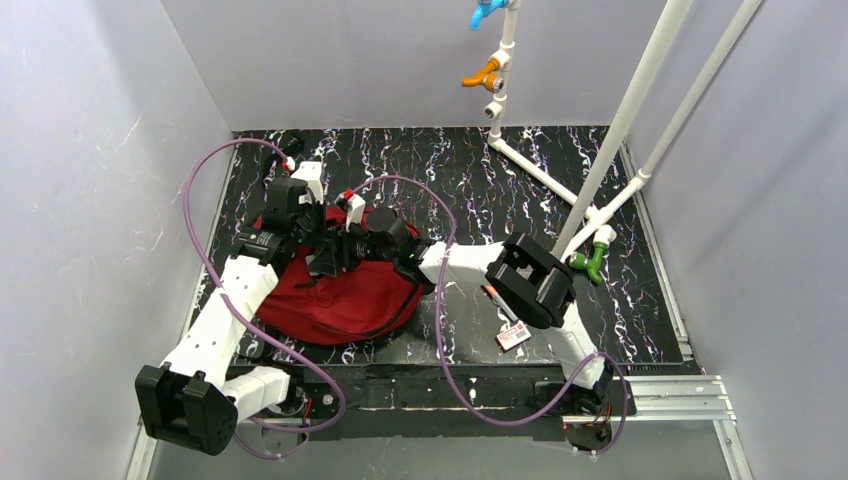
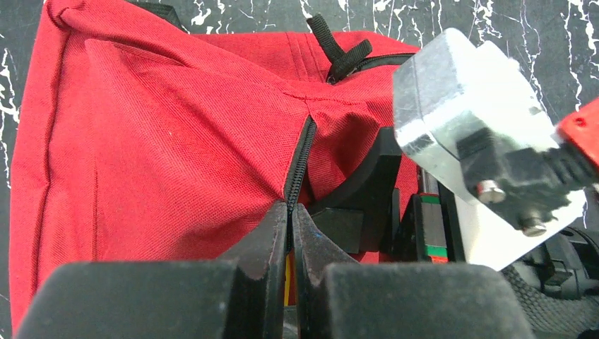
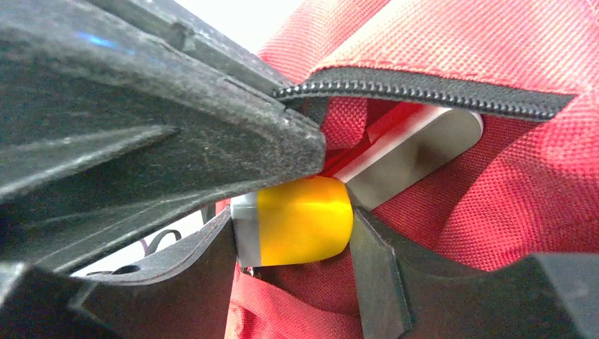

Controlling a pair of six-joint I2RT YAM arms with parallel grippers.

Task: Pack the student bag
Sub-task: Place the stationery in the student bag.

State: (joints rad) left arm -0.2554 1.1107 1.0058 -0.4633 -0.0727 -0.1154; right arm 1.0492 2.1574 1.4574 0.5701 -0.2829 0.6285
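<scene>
The student bag [image 1: 340, 300], a dark red backpack, lies on the black marbled table left of centre. My left gripper [image 1: 312, 232] is at its top and is shut on the bag's zip edge [image 2: 300, 159], lifting the fabric [image 2: 162, 141]; in the left wrist view my left gripper [image 2: 290, 212] pinches the zip between its tips. My right gripper [image 1: 338, 255] reaches into the opening from the right. In the right wrist view my right gripper [image 3: 293, 226] is shut on a yellow and grey object [image 3: 304, 219] just under the open zip [image 3: 424, 92], with red bag cloth [image 3: 494, 191] all round it.
A small red and white item [image 1: 512, 336] lies on the table by the right arm's elbow. A white pipe frame [image 1: 600, 150] with a green fitting [image 1: 592, 262] and an orange one [image 1: 485, 75] stands at the back right. Purple cables loop over both arms. Walls close in both sides.
</scene>
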